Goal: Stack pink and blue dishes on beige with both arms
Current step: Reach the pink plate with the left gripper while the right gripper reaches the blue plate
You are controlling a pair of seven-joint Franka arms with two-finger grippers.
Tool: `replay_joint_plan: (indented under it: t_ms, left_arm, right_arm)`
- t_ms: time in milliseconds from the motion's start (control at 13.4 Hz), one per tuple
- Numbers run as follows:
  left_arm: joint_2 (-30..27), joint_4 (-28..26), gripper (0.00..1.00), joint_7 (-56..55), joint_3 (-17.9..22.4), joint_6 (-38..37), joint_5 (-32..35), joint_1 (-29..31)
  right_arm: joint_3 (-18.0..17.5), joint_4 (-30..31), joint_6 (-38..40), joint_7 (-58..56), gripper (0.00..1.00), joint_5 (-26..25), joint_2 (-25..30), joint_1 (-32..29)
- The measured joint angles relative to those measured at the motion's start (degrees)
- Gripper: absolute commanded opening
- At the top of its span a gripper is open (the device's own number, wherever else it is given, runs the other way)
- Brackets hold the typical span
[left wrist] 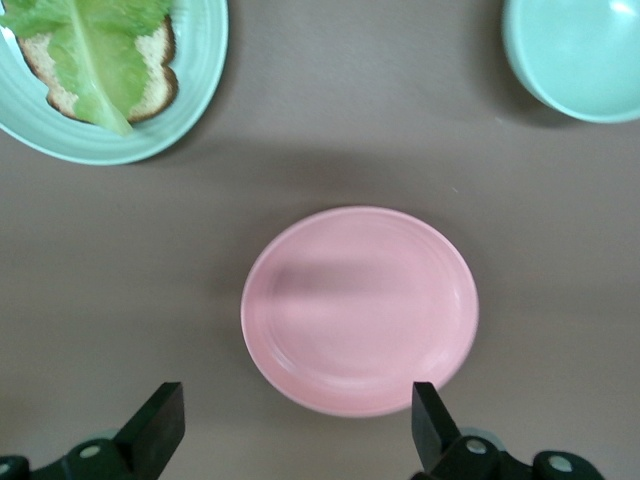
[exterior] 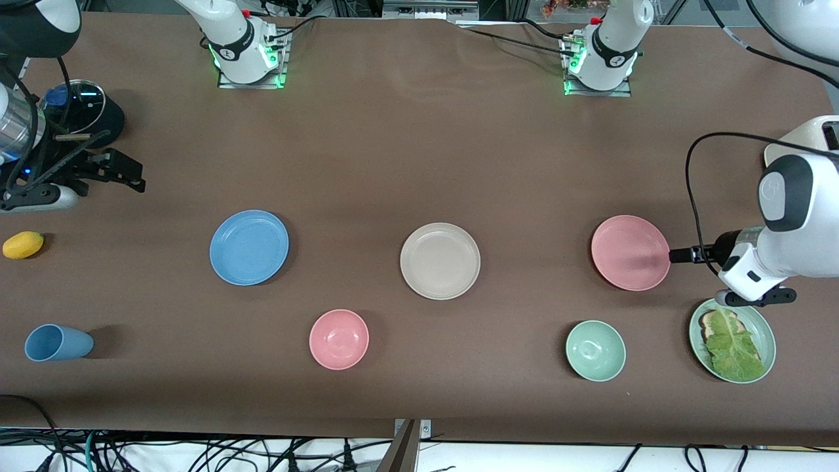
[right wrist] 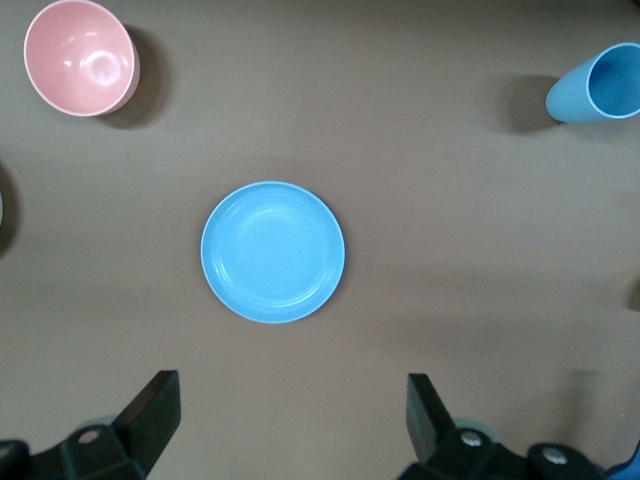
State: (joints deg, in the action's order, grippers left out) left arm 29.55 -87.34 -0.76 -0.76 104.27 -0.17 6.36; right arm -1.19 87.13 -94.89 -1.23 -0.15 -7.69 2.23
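The beige plate (exterior: 440, 261) lies mid-table. Toward the right arm's end is the blue plate (exterior: 249, 247) (right wrist: 272, 252), and toward the left arm's end the pink plate (exterior: 630, 252) (left wrist: 360, 310). All three are bare and flat on the table. My left gripper (exterior: 682, 254) (left wrist: 295, 400) hangs open over the table at the pink plate's edge, holding nothing. My right gripper (exterior: 128, 174) (right wrist: 290, 392) is open and empty, up over the table's right-arm end, apart from the blue plate.
A pink bowl (exterior: 339, 339) (right wrist: 80, 58) and a green bowl (exterior: 595, 351) (left wrist: 575, 55) sit nearer the front camera. A pale green plate (exterior: 771, 341) (left wrist: 205, 70) holds bread and lettuce. A blue cup (exterior: 58, 343) (right wrist: 595, 95) stands upright, near a yellow fruit (exterior: 23, 244).
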Motion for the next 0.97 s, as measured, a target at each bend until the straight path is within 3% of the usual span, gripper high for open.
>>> replay_joint_plan:
  t_ms: [374, 674, 749, 824, 899, 974]
  left_arm:
    - [2.3, -11.8, 1.00, 0.7, 0.1, 20.3, 2.8, 2.5]
    - [2.7, -17.7, 0.97, 5.7, 0.0, 26.1, 2.8, 4.9]
    - [3.2, -18.1, 0.85, 6.0, 0.0, 26.1, 2.8, 5.0]
    - [3.9, -18.2, 0.61, 6.3, -0.2, 26.2, 2.8, 4.9]
    - [4.6, -18.2, 0.10, 6.4, -0.5, 26.3, 2.8, 4.8]
    - [5.0, -18.2, 0.00, 6.5, -0.8, 26.4, 2.8, 4.7]
  right_arm:
    - [0.0, 0.0, -2.6, 0.0, 1.00, 0.0, -2.9, -0.8]
    - [0.1, 0.2, -2.6, 0.0, 1.00, 0.2, -4.5, -1.9]
    - [0.1, 0.3, -2.8, 0.0, 1.00, 0.3, -5.4, -2.0]
    - [0.1, 0.3, -3.2, 0.0, 1.00, 0.3, -6.2, -2.0]
    - [0.0, 0.4, -3.7, 0.0, 1.00, 0.3, -6.9, -2.0]
    - [-0.1, 0.6, -4.2, 0.0, 1.00, 0.3, -7.5, -2.0]
